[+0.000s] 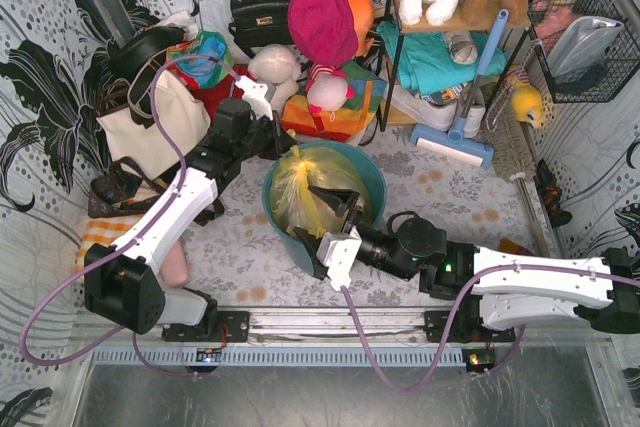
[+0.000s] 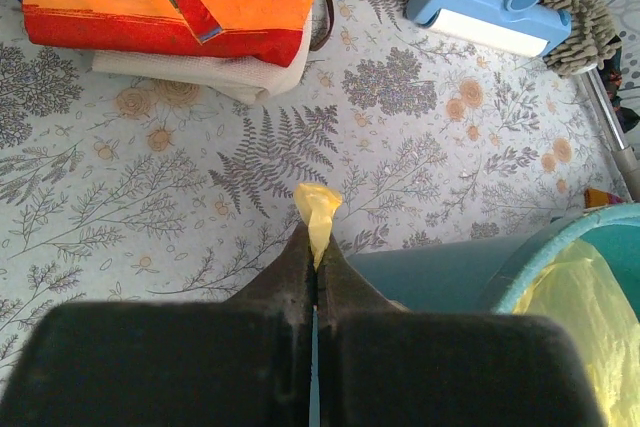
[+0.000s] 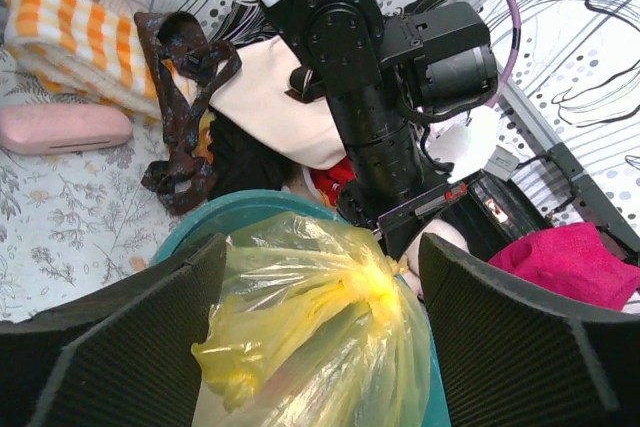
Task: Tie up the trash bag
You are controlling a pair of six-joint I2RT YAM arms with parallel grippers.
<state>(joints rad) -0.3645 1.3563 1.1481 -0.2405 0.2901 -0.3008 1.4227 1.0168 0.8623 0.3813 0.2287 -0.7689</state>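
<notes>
The trash bag [image 1: 295,192] is thin yellow plastic and sits in a teal bin [image 1: 372,179]. Its top is gathered into a twisted bunch [image 3: 385,282], with a loose flap [image 3: 235,367] hanging toward me. My left gripper [image 1: 287,145] is at the bin's far rim, shut on a yellow tip of the bag [image 2: 318,209] that sticks out past its fingers [image 2: 290,267]. My right gripper [image 3: 320,322] stands open over the bin from the near side. Its wide pads [image 3: 130,337] stand on either side of the bag [image 3: 330,347] without touching it.
A cream tote bag [image 1: 165,122] and a brown patterned strap [image 3: 185,117] lie left of the bin. A pink case [image 3: 65,129] and an orange-striped cloth [image 3: 70,37] sit near them. Behind are folded fabric [image 2: 170,7], plush toys [image 1: 275,72], and a blue floor sweeper [image 1: 455,142].
</notes>
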